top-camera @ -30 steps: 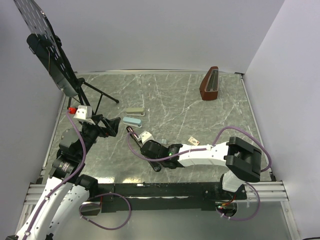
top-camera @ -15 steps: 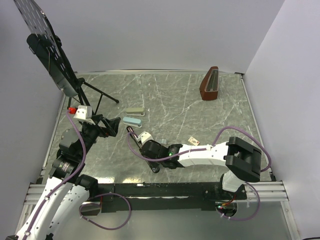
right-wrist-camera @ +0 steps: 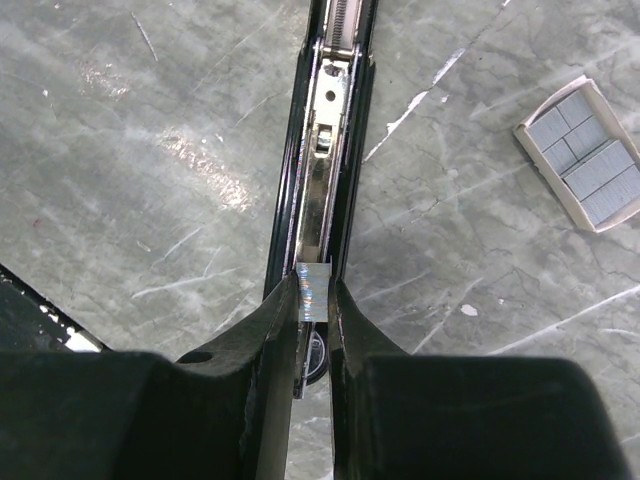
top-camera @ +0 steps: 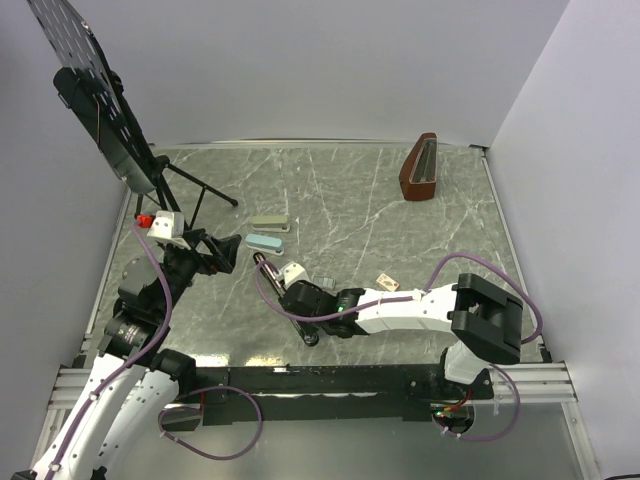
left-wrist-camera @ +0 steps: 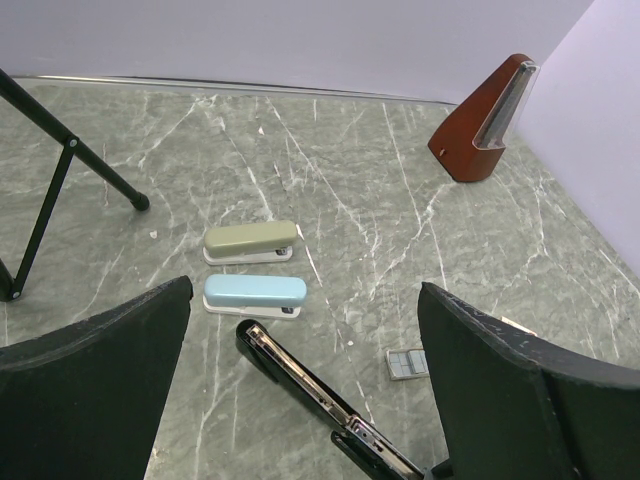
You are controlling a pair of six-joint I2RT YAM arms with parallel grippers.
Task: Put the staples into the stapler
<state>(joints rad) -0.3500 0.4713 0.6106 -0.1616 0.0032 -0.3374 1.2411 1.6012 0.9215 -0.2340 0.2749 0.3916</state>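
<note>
While the left gripper hangs at 9 o'clock over the table with its fingers spread wide, the black stapler lies open near 6 o'clock. The right gripper pinches the staples right over the stapler's shiny rail, and the small box sits at 2 o'clock from them.

The staples were shiny metal. The stapler was black outside and silvery metal inside. The table looked like smooth marble.
</note>
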